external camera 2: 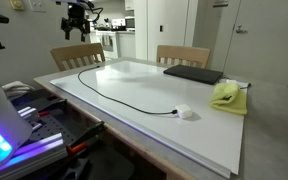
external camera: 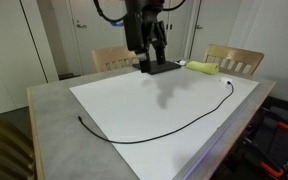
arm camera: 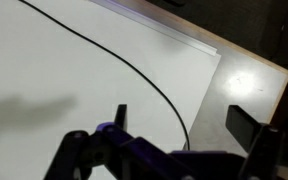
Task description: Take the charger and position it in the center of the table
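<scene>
The charger is a thin black cable. It curves across the white sheet in both exterior views (external camera: 154,135) (external camera 2: 124,98), and one end sits by a small white block (external camera 2: 184,113). In the wrist view the charger (arm camera: 134,70) runs diagonally, and its end lies near the sheet's edge by the bare grey table (arm camera: 239,90). My gripper (external camera: 150,60) hangs high over the far side of the table (external camera: 49,105). It is open and empty, with its fingers wide apart in the wrist view (arm camera: 184,125). It is well above the cable and does not touch it.
A flat black pad (external camera: 164,68) (external camera 2: 194,74) and a yellow-green cloth (external camera: 204,67) (external camera 2: 227,95) lie at one side of the sheet. Wooden chairs (external camera: 234,60) (external camera 2: 79,55) stand around the table. Cluttered equipment (external camera 2: 34,115) sits beside one edge.
</scene>
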Controlling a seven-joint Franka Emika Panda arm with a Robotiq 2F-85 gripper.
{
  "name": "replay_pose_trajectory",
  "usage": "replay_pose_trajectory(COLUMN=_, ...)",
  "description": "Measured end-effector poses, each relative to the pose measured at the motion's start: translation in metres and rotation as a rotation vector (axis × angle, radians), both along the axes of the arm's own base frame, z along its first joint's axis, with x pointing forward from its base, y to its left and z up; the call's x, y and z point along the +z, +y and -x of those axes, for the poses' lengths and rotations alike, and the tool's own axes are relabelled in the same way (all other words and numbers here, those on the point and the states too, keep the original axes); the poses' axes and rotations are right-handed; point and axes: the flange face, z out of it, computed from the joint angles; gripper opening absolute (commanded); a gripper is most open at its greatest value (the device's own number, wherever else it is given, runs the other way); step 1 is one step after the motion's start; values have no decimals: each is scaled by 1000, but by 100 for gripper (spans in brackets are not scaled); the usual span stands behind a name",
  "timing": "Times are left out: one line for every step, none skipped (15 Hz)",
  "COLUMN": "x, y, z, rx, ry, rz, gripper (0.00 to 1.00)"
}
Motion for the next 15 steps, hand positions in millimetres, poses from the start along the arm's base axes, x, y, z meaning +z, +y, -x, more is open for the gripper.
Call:
replay_pose_trajectory(x=-1, y=0, z=0, rx=0, ry=3, rz=1, gripper=100)
replay_pose_trajectory(x=-1, y=0, z=0, rx=1, ry=2, rz=1, gripper=100)
replay_pose_trajectory(x=1, y=0, z=1, rx=1, ry=0, rz=0, gripper=100)
replay_pose_trajectory(x=1, y=1, z=1, rx=1, ry=-1, rz=0, gripper=100)
replay_pose_trajectory(x=0, y=1, z=2, rx=6, ry=0, rz=4, gripper=100)
replay_pose_trajectory(x=-1, y=3, z=3, rx=11, ry=1, rz=9, gripper=100)
replay_pose_trajectory(x=-3, y=5, z=5, rx=7, ry=2, rz=19, gripper=100)
replay_pose_trajectory(x=-7, y=9, z=7, rx=-5, ry=4, rz=34, gripper=100)
replay_pose_trajectory(x=-12, y=12, z=9, rx=-23, ry=4, rz=54, gripper=100)
replay_pose_trajectory(x=-17, y=16, z=10, rx=-46, ry=1, rz=75, gripper=100)
replay_pose_trajectory(x=-23, y=21, z=11, rx=-72, ry=-3, rz=100, gripper=100)
replay_pose_trajectory(x=-28, y=26, z=11, rx=-85, ry=-5, rz=114, gripper=100)
replay_pose_trajectory(x=-32, y=32, z=11, rx=-94, ry=-6, rz=126, gripper=100)
replay_pose_trajectory(x=-37, y=37, z=10, rx=-100, ry=-6, rz=135, gripper=100)
replay_pose_trajectory(x=-42, y=42, z=9, rx=-106, ry=-7, rz=144, gripper=100)
